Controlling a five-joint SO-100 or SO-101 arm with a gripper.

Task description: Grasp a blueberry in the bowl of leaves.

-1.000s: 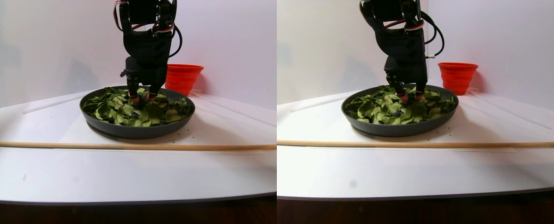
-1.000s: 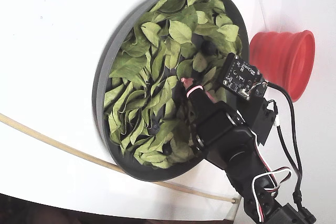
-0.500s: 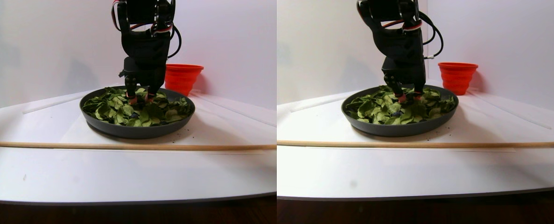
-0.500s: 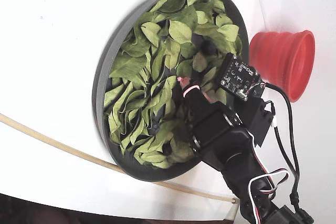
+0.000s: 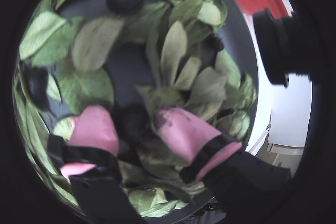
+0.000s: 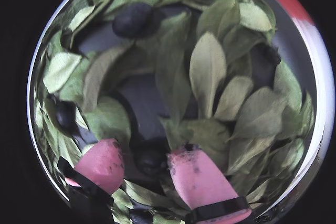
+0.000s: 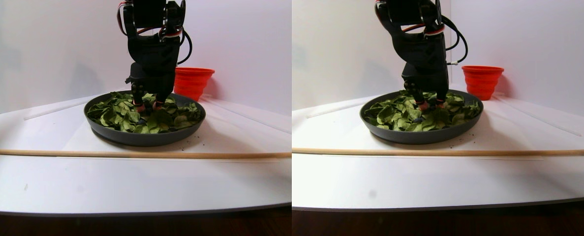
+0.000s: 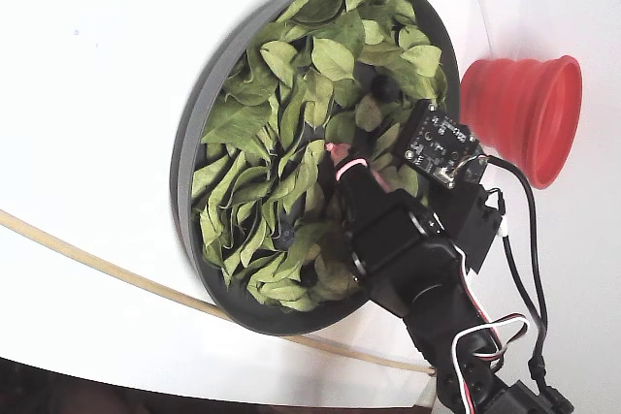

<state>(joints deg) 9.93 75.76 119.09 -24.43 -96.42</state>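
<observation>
My gripper (image 5: 131, 115) is down among the leaves (image 5: 173, 51) in the dark-grey bowl (image 8: 189, 152). Its pink fingertips (image 6: 102, 163) stand apart, one on each side of a blueberry (image 6: 150, 160) that lies between them with a small gap on each side. The gripper is open and also shows in another wrist view (image 6: 145, 150). That berry is a dark blur in a wrist view (image 5: 134, 123). Other blueberries lie at the top (image 6: 132, 19) and at the left (image 6: 65, 115) of the bowl. In the stereo pair view the gripper (image 7: 145, 104) points at a slant down into the bowl.
A red ribbed cup (image 8: 524, 113) stands just beyond the bowl's rim, close to the arm; it also shows in the stereo pair view (image 7: 193, 81). A thin wooden stick (image 7: 124, 154) lies across the white table in front of the bowl. A white wall stands behind.
</observation>
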